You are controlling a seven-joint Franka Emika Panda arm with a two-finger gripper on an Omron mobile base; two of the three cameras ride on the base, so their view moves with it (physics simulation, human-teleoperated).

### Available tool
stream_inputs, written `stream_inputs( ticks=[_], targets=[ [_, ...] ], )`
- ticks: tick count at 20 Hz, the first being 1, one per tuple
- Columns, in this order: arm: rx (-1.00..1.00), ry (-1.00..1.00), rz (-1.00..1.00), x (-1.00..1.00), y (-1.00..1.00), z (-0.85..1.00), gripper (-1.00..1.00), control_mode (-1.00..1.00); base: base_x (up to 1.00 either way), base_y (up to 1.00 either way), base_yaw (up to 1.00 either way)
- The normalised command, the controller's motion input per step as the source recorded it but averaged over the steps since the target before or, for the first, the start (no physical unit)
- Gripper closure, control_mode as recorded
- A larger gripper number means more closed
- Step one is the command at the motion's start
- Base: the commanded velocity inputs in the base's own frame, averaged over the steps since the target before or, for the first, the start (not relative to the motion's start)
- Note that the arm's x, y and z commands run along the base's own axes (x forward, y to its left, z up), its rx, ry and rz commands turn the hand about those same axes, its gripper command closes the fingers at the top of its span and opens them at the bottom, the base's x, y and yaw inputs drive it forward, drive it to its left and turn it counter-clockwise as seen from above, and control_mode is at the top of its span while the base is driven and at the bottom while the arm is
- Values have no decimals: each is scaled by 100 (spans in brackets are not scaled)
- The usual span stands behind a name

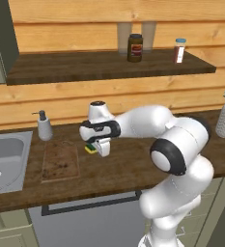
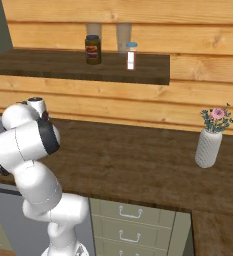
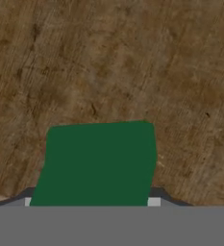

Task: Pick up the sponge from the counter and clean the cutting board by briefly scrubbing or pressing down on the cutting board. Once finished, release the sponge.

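Note:
My gripper (image 1: 96, 148) hangs just above the dark wood counter (image 1: 128, 166), a little right of the cutting board (image 1: 60, 160), and it is shut on the sponge (image 1: 90, 148). In the left base view the sponge's green top and yellow base peek out at the fingers' left side. The hand view looks straight down on the sponge (image 3: 99, 163), whose green face sits between the two dark fingertips over counter planks (image 3: 108, 62). The speckled brown board lies flat between the sink and the gripper.
A steel sink (image 1: 3, 161) is set in the counter at the left, with a soap dispenser (image 1: 44, 126) to the right of it. A white vase with flowers (image 2: 208, 145) stands at the far right. A jar (image 1: 134, 47) and a bottle (image 1: 179, 50) stand on the higher shelf.

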Motion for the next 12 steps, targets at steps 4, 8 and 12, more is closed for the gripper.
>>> stream_inputs(
  ticks=[4, 8, 12],
  targets=[
    [0, 0, -7, 6, -96, 8, 100, -100, 0, 0, 0],
    [-1, 0, -3, 1, -65, -3, 100, -100, 0, 0, 0],
    [-4, 0, -1, 3, -29, -42, 100, -100, 0, 0, 0]
  ],
)
